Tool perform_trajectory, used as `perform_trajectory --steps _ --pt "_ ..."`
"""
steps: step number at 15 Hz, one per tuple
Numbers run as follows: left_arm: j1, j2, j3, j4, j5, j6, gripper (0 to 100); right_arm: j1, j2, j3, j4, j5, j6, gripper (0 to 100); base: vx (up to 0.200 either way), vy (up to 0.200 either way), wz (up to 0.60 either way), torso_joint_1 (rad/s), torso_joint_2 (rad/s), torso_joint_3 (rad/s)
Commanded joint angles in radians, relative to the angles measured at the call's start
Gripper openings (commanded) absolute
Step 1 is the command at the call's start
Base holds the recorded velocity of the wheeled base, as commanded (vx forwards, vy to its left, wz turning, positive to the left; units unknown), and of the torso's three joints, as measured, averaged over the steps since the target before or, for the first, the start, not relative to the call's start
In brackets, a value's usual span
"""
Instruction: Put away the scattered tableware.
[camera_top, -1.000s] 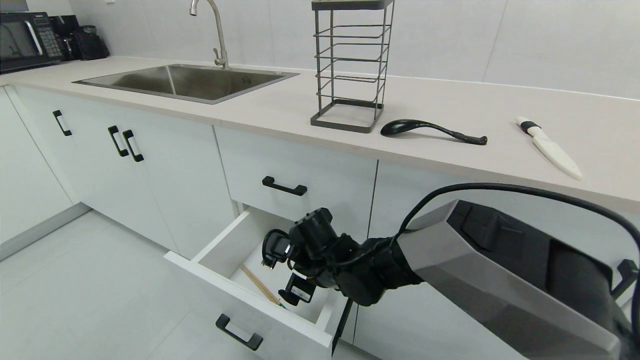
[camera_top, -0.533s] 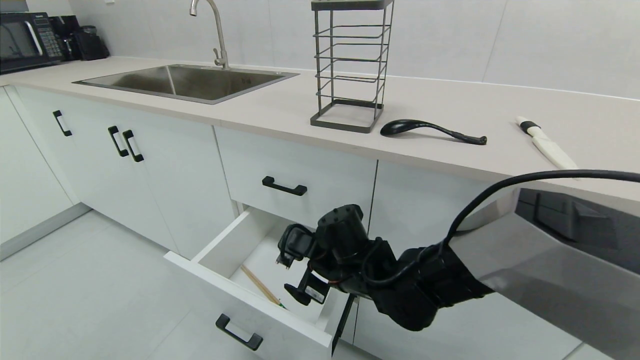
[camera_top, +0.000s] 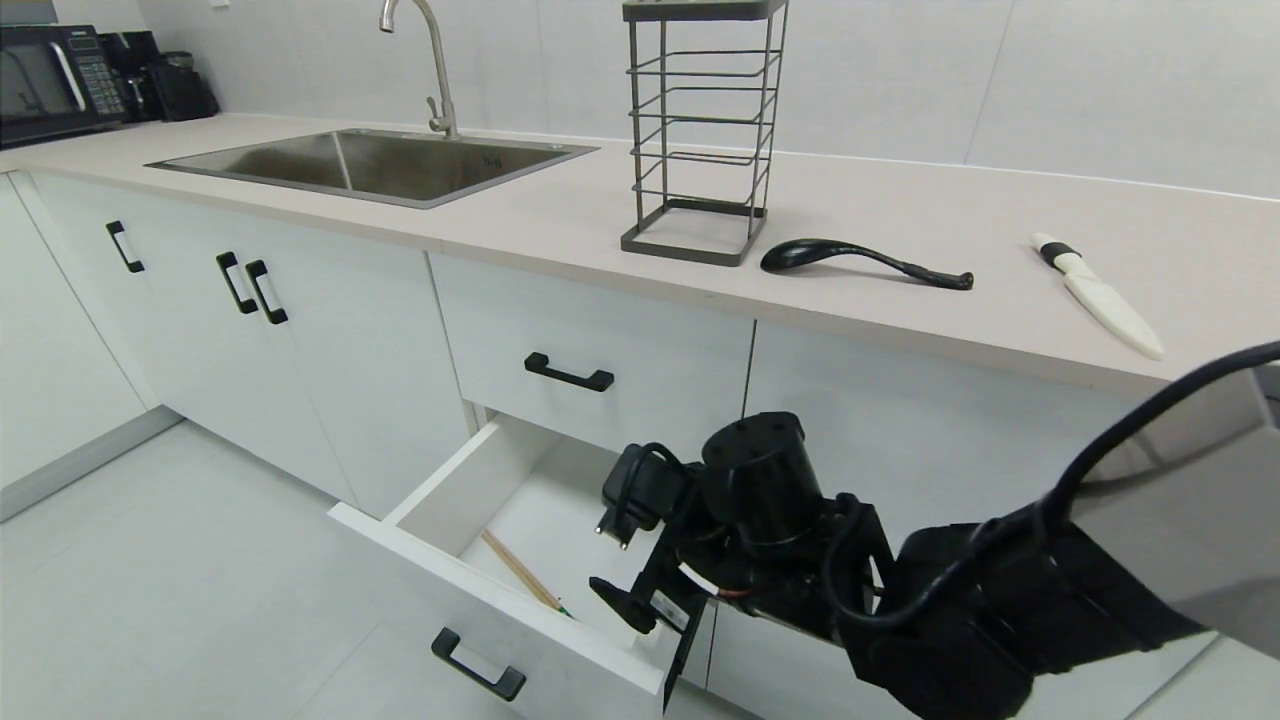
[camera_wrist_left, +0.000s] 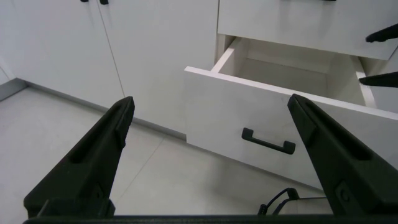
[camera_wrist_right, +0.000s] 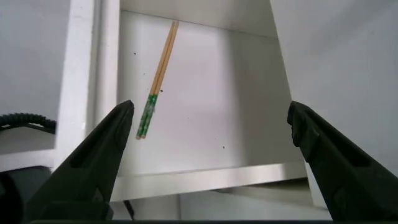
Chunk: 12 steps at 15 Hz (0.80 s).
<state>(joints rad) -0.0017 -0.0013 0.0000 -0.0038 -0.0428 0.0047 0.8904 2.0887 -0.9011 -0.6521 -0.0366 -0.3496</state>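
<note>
The right claw (camera_top: 620, 555), spread wide and empty, hangs over the open white drawer (camera_top: 440, 478) holding wooden chopsticks (camera_top: 520, 572). The black curved ladle (camera_top: 815, 250) lies above on the pale bench (camera_top: 560, 220), handle pointing right, nearest this arm.

Silver-grey arm shell (camera_top: 1200, 500), black cylindrical wrist (camera_top: 765, 465), looping black cable (camera_top: 1140, 412), black tapered fingers (camera_wrist_right: 93, 168)

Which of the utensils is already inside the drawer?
The wooden chopsticks: they lie flat on the floor of the open lower drawer. The black ladle and the white knife both lie up on the counter.
</note>
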Motion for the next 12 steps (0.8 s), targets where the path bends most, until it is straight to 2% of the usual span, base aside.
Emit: perform_trajectory --steps 1,2,4,8,12 --pt "0.000 0.001 0.000 -0.001 0.000 0.000 100 0.004 -0.137 0.168 -0.044 0.000 0.073 100 0.000 0.000 0.00 0.000 0.00 0.000" --pt "0.000 0.001 0.000 -0.001 0.000 0.000 100 0.004 -0.159 0.199 -0.047 0.000 0.089 100 0.000 0.000 0.00 0.000 0.00 0.000" --pt "0.000 0.001 0.000 -0.001 0.000 0.000 100 0.005 -0.276 0.350 -0.050 -0.003 0.176 100 0.000 0.000 0.00 0.000 0.00 0.000" --pt "0.000 0.001 0.000 -0.001 0.000 0.000 100 0.004 -0.411 0.516 -0.049 -0.011 0.297 100 0.000 0.000 0.00 0.000 0.00 0.000" --pt "0.000 0.001 0.000 -0.001 0.000 0.000 100 0.002 -0.446 0.585 -0.030 -0.011 0.310 100 0.000 0.000 0.00 0.000 0.00 0.000"
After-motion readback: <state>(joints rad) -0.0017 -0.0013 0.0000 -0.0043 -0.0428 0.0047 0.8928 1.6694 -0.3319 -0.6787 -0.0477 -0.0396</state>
